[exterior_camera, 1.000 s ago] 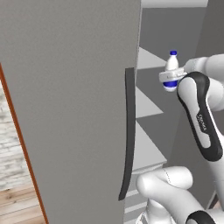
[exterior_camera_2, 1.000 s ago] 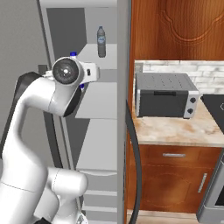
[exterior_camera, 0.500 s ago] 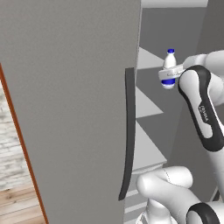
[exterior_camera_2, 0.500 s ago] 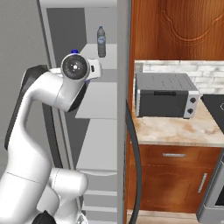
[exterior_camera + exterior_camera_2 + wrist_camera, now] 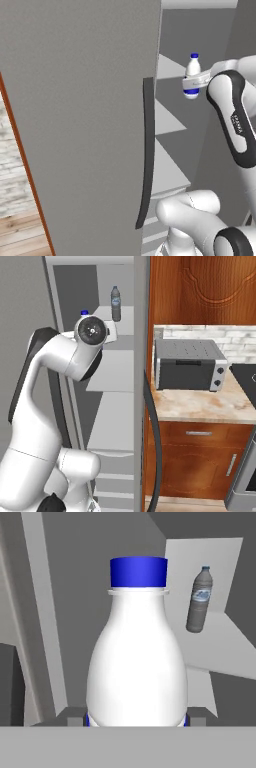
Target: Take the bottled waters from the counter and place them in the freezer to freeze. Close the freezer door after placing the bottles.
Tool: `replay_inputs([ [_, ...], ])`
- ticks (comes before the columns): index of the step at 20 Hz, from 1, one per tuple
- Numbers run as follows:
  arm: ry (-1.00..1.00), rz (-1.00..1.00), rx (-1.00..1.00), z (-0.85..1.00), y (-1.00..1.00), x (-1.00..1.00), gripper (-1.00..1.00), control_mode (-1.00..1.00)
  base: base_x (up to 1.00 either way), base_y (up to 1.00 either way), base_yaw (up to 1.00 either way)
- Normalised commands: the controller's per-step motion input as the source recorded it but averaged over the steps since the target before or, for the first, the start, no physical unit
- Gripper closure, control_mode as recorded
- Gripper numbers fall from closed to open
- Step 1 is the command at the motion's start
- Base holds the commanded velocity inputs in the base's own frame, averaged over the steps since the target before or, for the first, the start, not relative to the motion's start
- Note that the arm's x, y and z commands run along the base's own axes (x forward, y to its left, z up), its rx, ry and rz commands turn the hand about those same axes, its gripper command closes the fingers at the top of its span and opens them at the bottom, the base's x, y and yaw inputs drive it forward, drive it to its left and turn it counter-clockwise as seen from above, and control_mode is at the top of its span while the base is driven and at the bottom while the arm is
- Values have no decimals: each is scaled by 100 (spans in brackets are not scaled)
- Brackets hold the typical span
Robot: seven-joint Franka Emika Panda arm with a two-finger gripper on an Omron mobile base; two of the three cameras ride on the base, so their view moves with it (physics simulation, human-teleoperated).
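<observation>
White bottle with a blue cap is held upright in the claw, in front of the open freezer.

Its lower part is gripped between the claw's two sides, and its long way runs straight up and down. A pale shelf can be seen ahead of the claw and a little to the right in the hand view, and the grey bottle is already stood on it, near the back. Bare shelf is left in front of and beside that grey bottle, so room for the white one is judged to be there. The grey bottle should not be bumped. The freezer door is swung wide open, with its dark handle close beside the arm, and is not yet closed. The counter with a toaster oven lies to the right.
</observation>
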Motion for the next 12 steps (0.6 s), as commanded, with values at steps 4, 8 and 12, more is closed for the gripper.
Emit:
replay_inputs([
  [4,0,1,0,1,4,12,100,-100,0,0,0],
  [8,-4,0,0,1,1,16,100,-100,0,0,0],
  [12,-7,0,1,0,0,18,100,-100,0,0,0],
])
